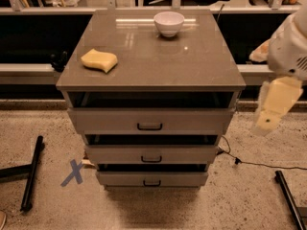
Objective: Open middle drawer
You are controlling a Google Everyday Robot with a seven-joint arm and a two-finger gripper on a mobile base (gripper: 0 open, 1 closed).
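I see a flat brown top (192,66). A white bowl (169,23) sits near its back edge. A yellow sponge (99,60) lies near the front left, well apart from the bowl. Down on the speckled floor (48,205) are a blue X (73,172) and a black bar (31,174) on the left, and a thin cable (259,164) on the right. The gripper (268,116) hangs in the air to the right of the top.

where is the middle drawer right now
In the camera view the middle drawer is centre frame, between the top drawer and bottom drawer; the gripper hangs far right, clear of it.
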